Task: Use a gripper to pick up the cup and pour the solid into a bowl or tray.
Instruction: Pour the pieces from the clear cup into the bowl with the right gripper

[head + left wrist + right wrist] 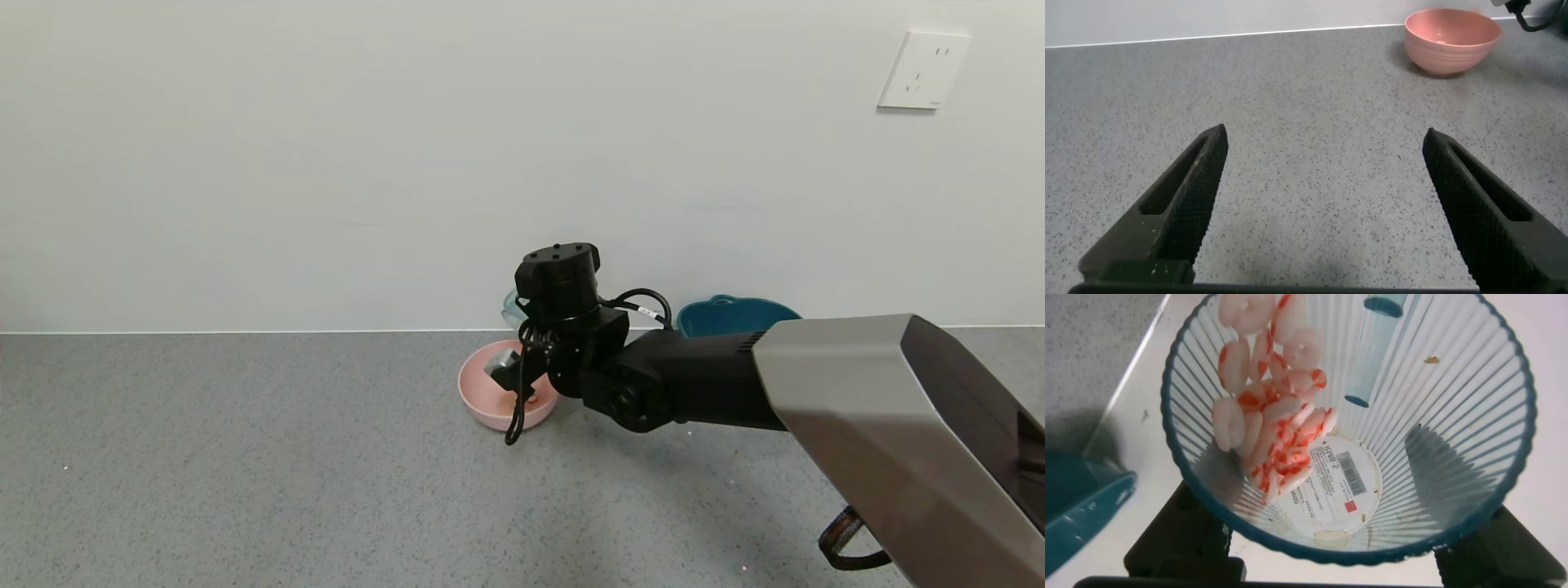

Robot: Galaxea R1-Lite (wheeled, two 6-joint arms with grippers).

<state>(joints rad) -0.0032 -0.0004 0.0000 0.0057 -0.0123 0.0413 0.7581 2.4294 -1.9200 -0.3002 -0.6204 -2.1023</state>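
Observation:
My right gripper (526, 339) is shut on the cup (513, 305) and holds it tipped over the pink bowl (488, 398) near the wall. In the right wrist view I look into the ribbed teal cup (1429, 416), with the gripper's (1343, 559) black fingers (1180, 539) on either side of its base. The solid (1270, 408), red-orange and white pieces, lies along the cup's wall towards the rim. A few orange bits (529, 398) show in the bowl. My left gripper (1323, 163) is open and empty, well above the bare table. The bowl also shows far off in the left wrist view (1452, 37).
A dark teal tray (735, 314) stands behind my right arm against the wall; it also shows in the right wrist view (1078, 506). The grey speckled table (245, 457) stretches to the left and front. A wall socket (922, 69) is at the upper right.

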